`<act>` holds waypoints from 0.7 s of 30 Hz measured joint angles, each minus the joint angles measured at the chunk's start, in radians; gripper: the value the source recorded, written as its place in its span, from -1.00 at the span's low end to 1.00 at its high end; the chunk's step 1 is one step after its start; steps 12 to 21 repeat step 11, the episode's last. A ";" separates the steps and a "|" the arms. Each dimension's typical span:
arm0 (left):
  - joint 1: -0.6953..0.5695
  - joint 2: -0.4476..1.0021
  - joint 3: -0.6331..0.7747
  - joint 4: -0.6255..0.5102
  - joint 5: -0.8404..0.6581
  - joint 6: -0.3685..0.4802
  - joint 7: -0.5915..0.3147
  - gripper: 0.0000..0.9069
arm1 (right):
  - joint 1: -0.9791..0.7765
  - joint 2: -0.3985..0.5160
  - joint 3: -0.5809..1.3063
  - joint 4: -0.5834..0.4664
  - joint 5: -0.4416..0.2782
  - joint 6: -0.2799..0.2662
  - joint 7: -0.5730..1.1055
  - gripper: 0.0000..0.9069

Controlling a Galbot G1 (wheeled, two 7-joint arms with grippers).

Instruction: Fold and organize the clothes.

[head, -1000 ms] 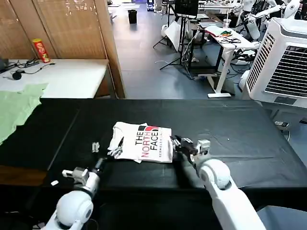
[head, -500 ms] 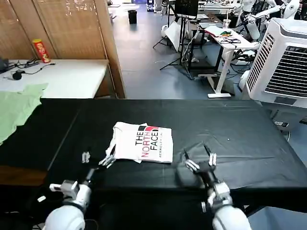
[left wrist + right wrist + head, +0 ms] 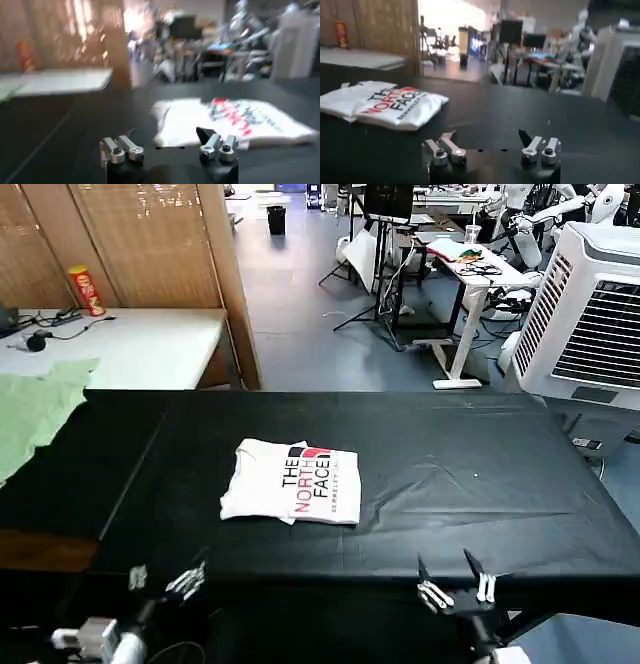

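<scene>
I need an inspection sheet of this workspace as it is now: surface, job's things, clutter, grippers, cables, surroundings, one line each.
Surface: long table under a black cloth, slightly creased.
Job's things: white cotton T-shirt folded into a rectangle, black and red print facing up, lying near the table's middle.
Clutter: pale green cloth at the table's far left end.
Grippers: left gripper open and empty at the near edge; right gripper open and empty at the near edge; both apart from the shirt.
Cables: black cables on the white side table.
Surroundings: red and yellow can on that side table; white air cooler at right.
</scene>
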 joint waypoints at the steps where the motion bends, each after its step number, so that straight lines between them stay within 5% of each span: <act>1: 0.025 -0.002 -0.012 -0.016 -0.012 0.020 -0.017 0.94 | -0.021 0.000 0.005 0.020 0.005 -0.017 0.009 0.94; 7: 0.103 0.009 -0.061 -0.120 -0.098 0.120 -0.073 0.94 | -0.102 0.006 -0.001 0.106 0.032 -0.124 0.072 0.94; 21: 0.104 0.025 -0.083 -0.172 -0.130 0.165 -0.081 0.94 | -0.118 0.005 0.000 0.125 0.036 -0.137 0.072 0.94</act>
